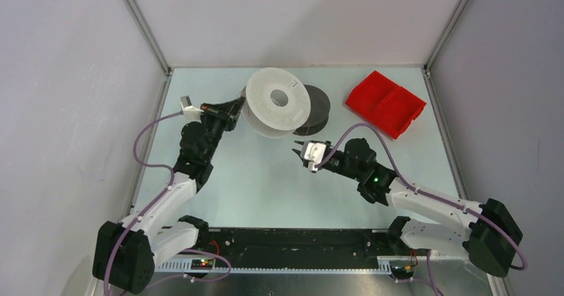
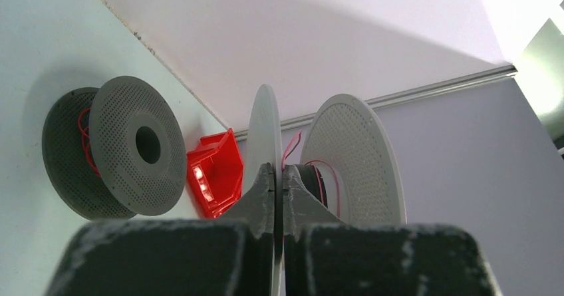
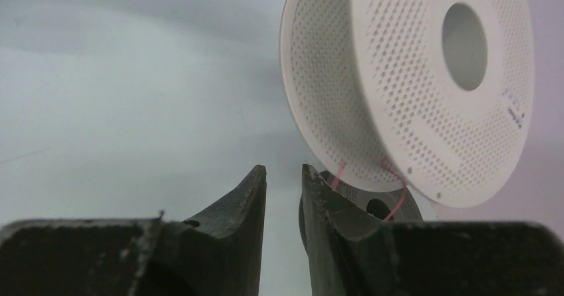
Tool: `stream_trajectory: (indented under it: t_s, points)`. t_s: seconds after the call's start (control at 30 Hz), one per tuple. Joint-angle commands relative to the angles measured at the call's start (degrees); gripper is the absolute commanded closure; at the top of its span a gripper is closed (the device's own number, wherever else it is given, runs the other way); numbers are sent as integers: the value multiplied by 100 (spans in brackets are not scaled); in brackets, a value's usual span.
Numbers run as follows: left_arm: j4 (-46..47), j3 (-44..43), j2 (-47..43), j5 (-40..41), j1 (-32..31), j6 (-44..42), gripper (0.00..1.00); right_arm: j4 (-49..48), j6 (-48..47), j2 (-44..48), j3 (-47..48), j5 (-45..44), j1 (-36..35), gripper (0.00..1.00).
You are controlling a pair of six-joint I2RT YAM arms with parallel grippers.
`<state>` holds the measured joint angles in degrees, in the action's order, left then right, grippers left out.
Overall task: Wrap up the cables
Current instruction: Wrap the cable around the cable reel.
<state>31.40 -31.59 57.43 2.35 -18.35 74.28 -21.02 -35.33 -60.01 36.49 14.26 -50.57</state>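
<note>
The cables are thin pink-red strands, one on each spool, at the far middle of the table.

The white spool is tilted, with the left gripper clamped tight on the rim of one flange. The grey spool is just beside it on the right, partly hidden behind it. A red bin sits far right.

The right gripper is near the white spool's near side. Its jaws stand a narrow gap apart with nothing between them.

A loop of strand hangs below the white spool's flange in the right wrist view, so that winding looks unfinished. The grey spool's strand lies loosely round its hub; I cannot tell whether it is done. Catching the loose loop seems to be what is left.
</note>
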Motion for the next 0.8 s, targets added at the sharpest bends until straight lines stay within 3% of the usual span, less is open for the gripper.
stream_trajectory:
  t_s: [0.0, 0.27, 0.37, 0.5, 0.67, 0.77]
  points:
    - [421, -51, -146, 39, 42, 546, 100, -788, -458, -212, -132, -299, 12, 67]
    - [357, -43, -261, 34, 40, 606, 100, -1676, -200, -452, -443, -788, 145, 64]
    - [301, -52, -318, 14, 42, 494, 100, -2165, 421, -85, -918, -399, 554, 63]
    - [273, -82, -331, -58, 48, 518, 100, -2218, 554, 190, -1213, 436, 1377, 59]
    - [266, -185, -311, -178, 43, 567, 100, -2924, 599, -223, -1243, 796, 1739, 52]
    - [246, -220, -322, -190, 42, 558, 100, -3332, 1335, -560, -1118, 898, 2075, 51]
